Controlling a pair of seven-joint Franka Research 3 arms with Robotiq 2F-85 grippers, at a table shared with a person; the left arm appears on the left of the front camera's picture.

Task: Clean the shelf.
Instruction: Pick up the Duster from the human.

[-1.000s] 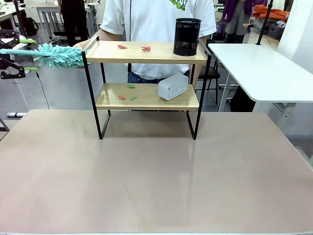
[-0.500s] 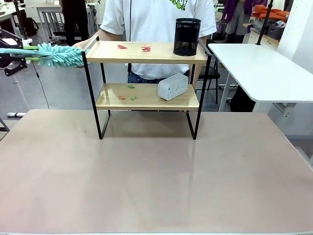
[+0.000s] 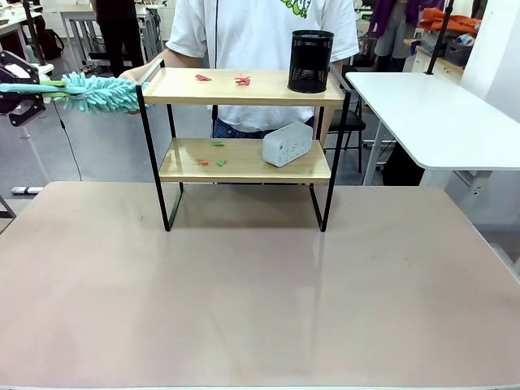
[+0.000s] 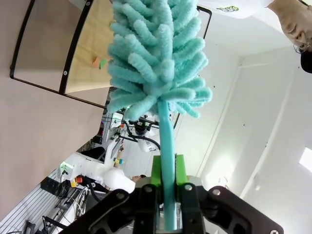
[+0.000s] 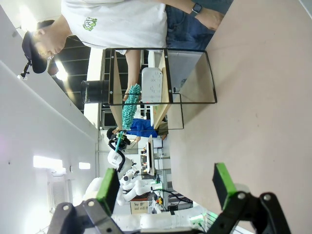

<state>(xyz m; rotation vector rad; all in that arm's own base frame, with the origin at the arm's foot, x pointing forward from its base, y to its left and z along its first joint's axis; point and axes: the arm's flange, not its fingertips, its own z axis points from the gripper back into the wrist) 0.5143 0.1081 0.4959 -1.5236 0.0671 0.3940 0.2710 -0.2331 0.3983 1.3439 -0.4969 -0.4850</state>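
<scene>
while left gripper (image 4: 167, 171) pinches teal duster (image 3: 101, 92) handle, fluffy head sits at 9 o'clock end of shelf (image 3: 244, 158) top board; right gripper (image 5: 165, 181) spread wide, empty.

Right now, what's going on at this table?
The left gripper is shut on the handle of a teal duster, its head at the left end of the shelf's top board. Small coloured scraps lie on both boards, with a black cup above and a white box below. A person stands behind, a hand at the shelf's left rail. The right gripper is open and empty.
</scene>
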